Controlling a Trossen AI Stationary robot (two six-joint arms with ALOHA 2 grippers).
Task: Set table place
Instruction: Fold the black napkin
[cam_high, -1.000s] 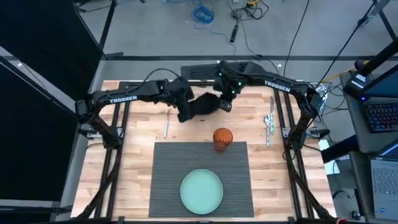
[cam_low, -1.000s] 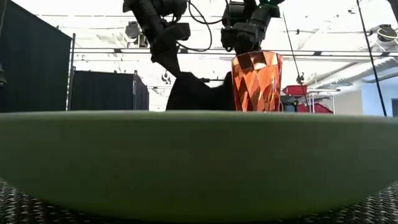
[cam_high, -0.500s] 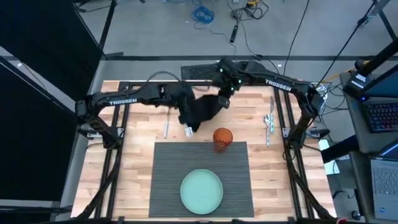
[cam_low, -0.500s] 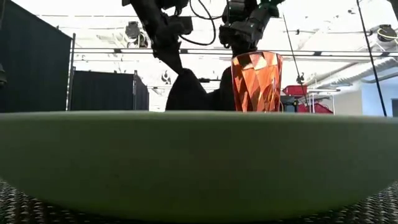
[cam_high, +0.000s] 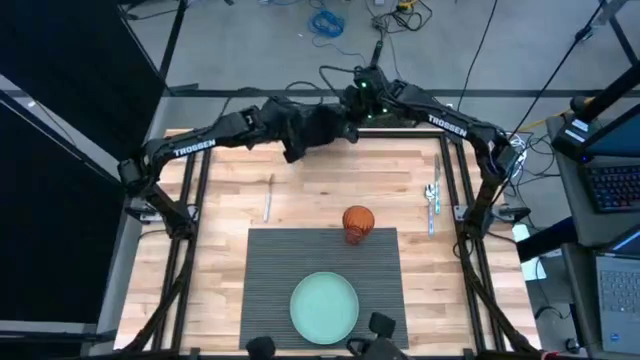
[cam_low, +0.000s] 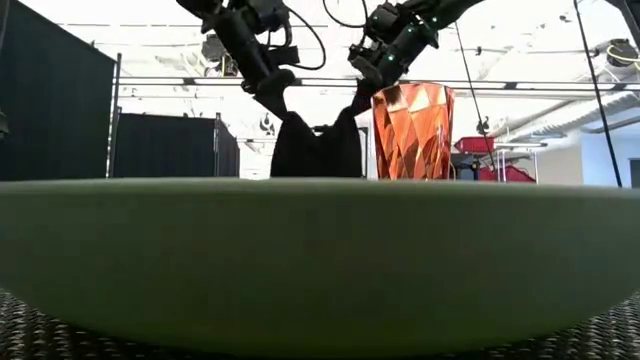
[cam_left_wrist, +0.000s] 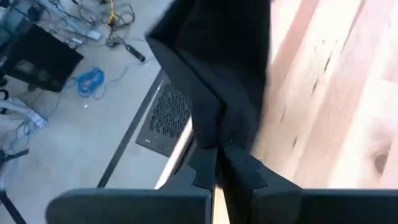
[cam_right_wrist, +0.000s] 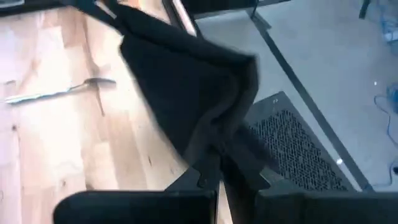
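In the upper middle of the high view both arms now hold the black napkin (cam_high: 318, 126) up at the far edge of the tabletop (cam_high: 220, 210); half a second ago it hung lower and nearer, just above the orange glass (cam_high: 357, 222), so the cloth has been lifted up and carried away from the setting. Going left to right: the left tool (cam_high: 291, 133) is pinched on the napkin's left end, and its wrist view shows the fingers (cam_left_wrist: 205, 171) pressed together with cloth bunched between them. The right tool (cam_high: 350, 110) is clamped on the other end, fingers likewise closed over a fold. In the low view the napkin sags between the two as a dark drape. Below, a fork (cam_high: 268, 197) lies left of centre, the glass stands on the far edge of the ribbed grey placemat (cam_high: 322, 258), the pale green plate (cam_high: 324, 306) sits on the mat in the lower middle of the frame, and cutlery (cam_high: 433, 201) lies to the right. The lift probably serves to stretch or fold the napkin in the air; it is not yet laid at the place.
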